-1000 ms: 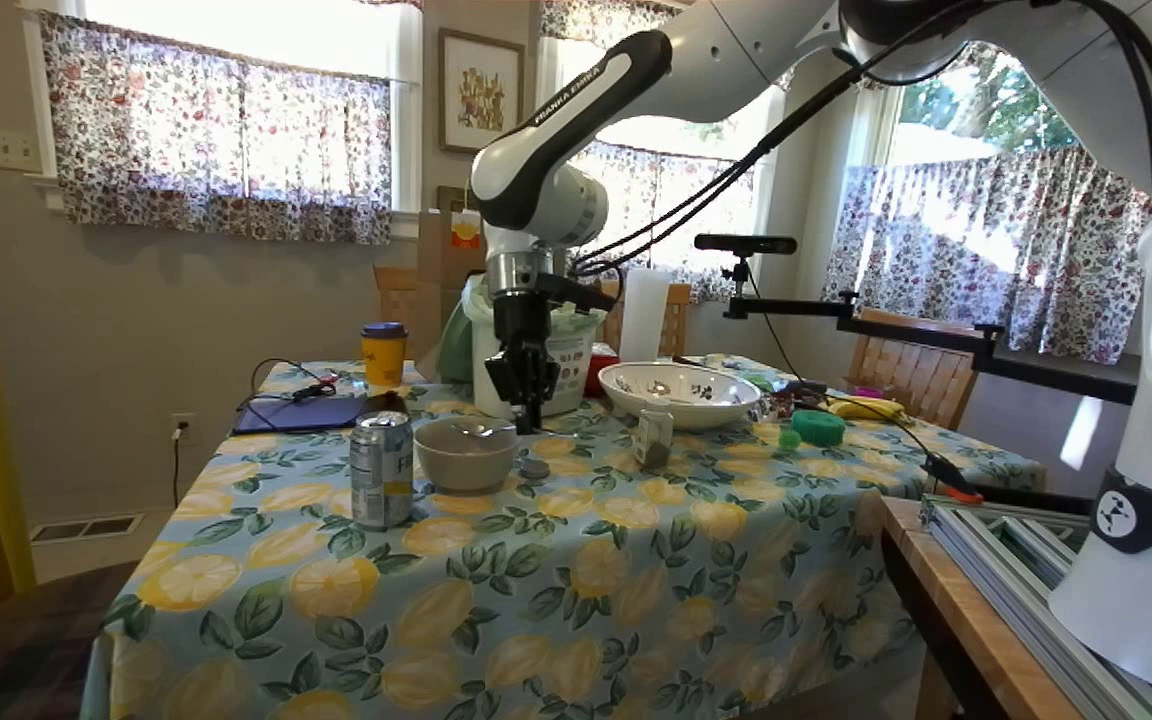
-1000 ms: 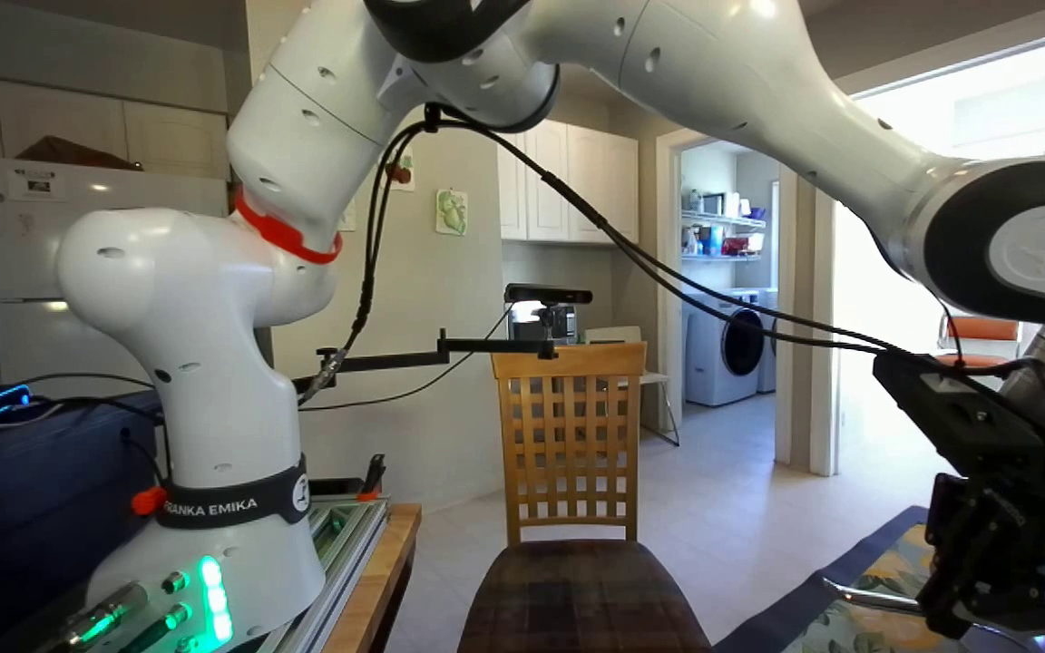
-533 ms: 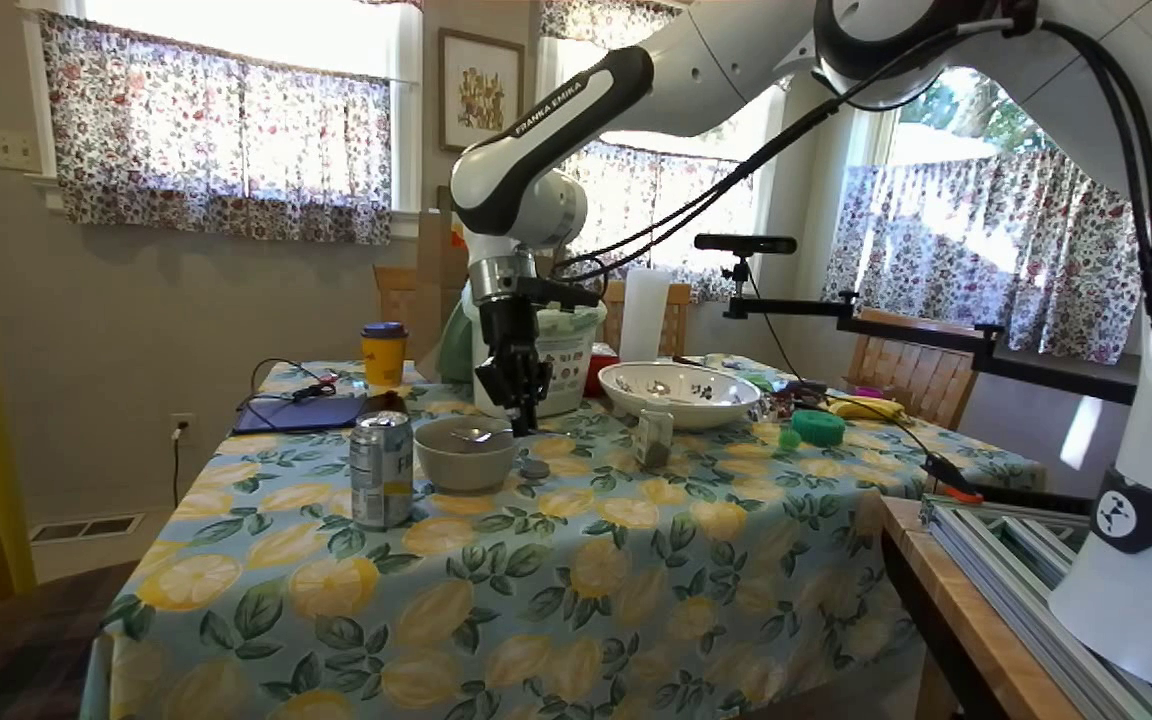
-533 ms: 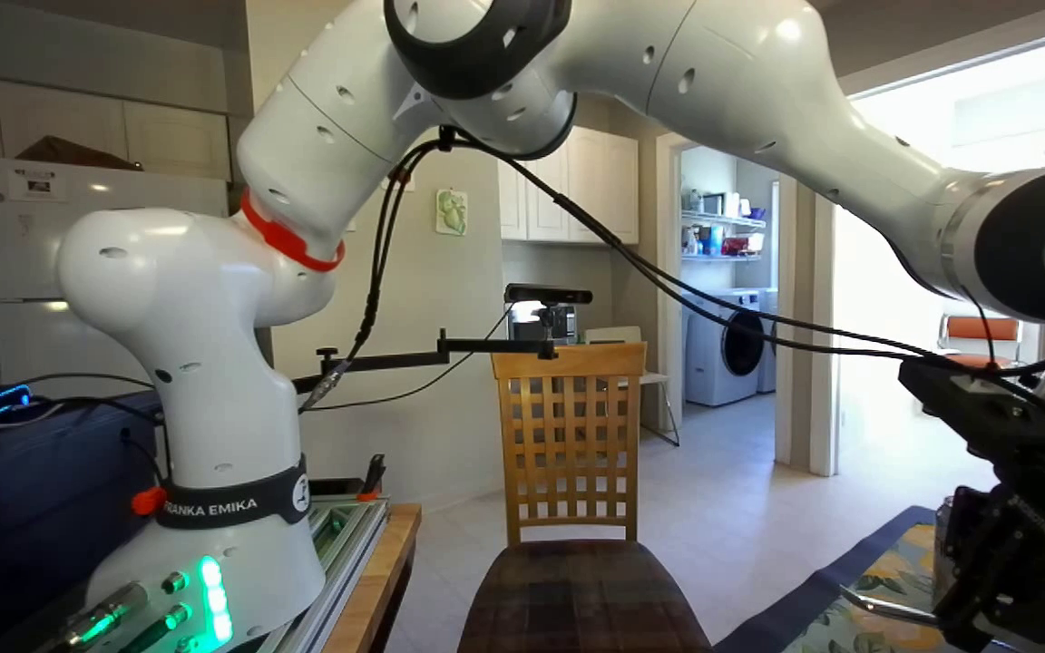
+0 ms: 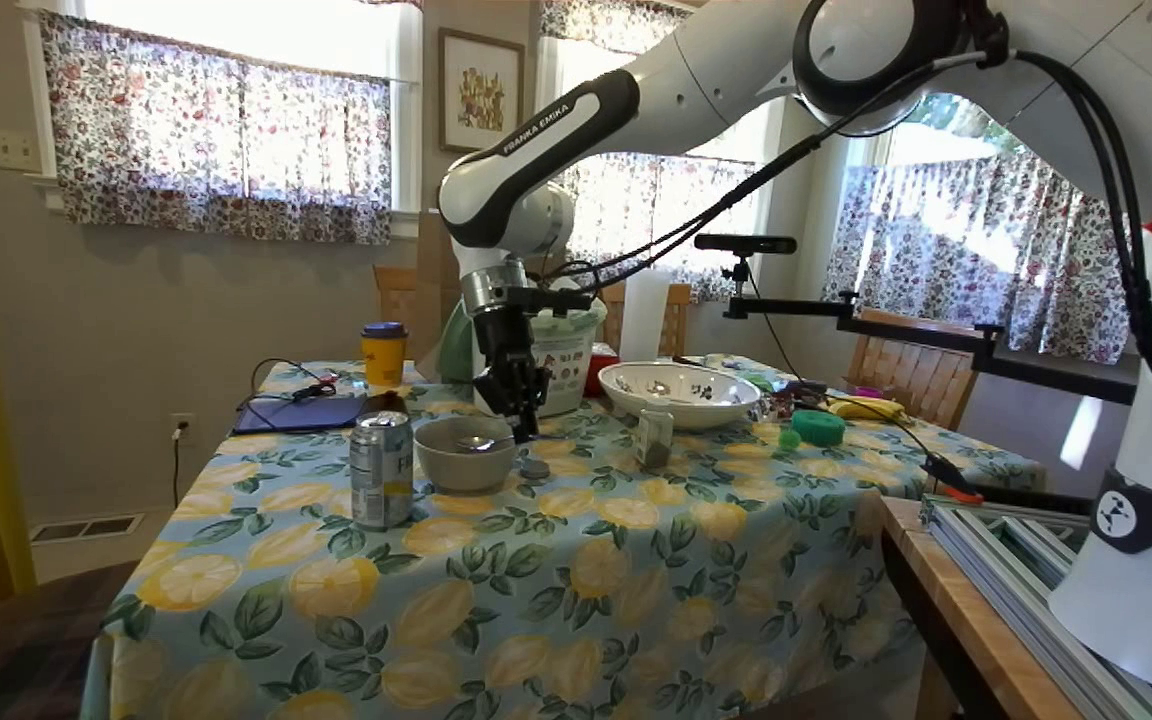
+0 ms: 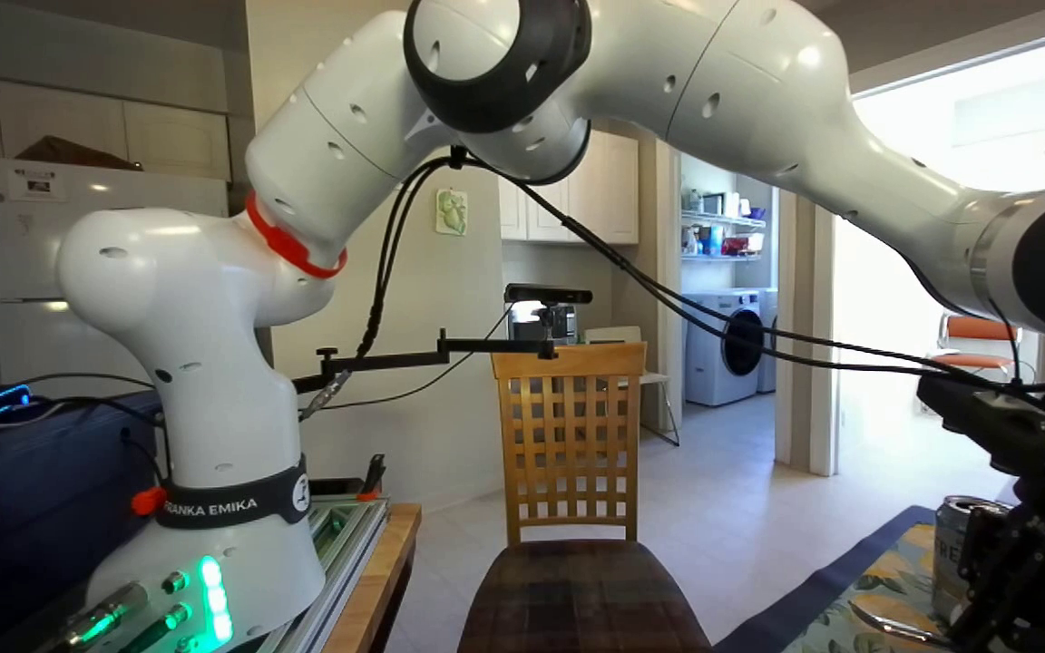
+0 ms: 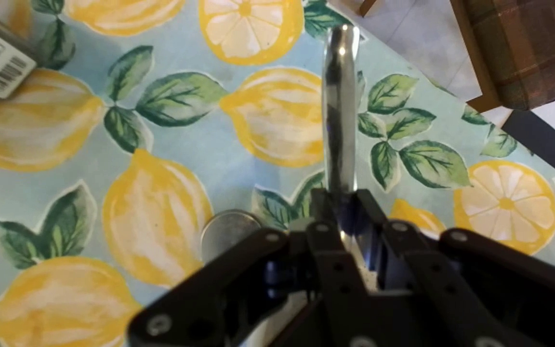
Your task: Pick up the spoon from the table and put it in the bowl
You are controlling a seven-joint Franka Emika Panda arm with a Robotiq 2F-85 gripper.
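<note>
The slim silvery spoon (image 5: 481,443) is held by its handle in my gripper (image 5: 526,432). Its rounded end shows in an exterior view over the inside of the small grey bowl (image 5: 464,470), at or just below the rim; I cannot tell whether it touches. My gripper is tilted at the bowl's right side, slightly above the rim. In the wrist view the gripper's fingertips (image 7: 340,197) are shut on the spoon handle (image 7: 340,111), which sticks out ahead; the spoon's other end is hidden by the jaws. The handle (image 6: 899,626) also shows in an exterior view.
A drink can (image 5: 381,470) stands left of the grey bowl, and also shows here (image 6: 951,553). A small round disc (image 5: 534,468) lies right of it. A shaker (image 5: 653,435), a large white bowl (image 5: 681,397), a yellow cup (image 5: 383,355) and a white bin (image 5: 564,365) stand around.
My gripper has moved down a little and tilted more, with the spoon in it. The spoon's rounded end has dropped lower over the grey bowl.
</note>
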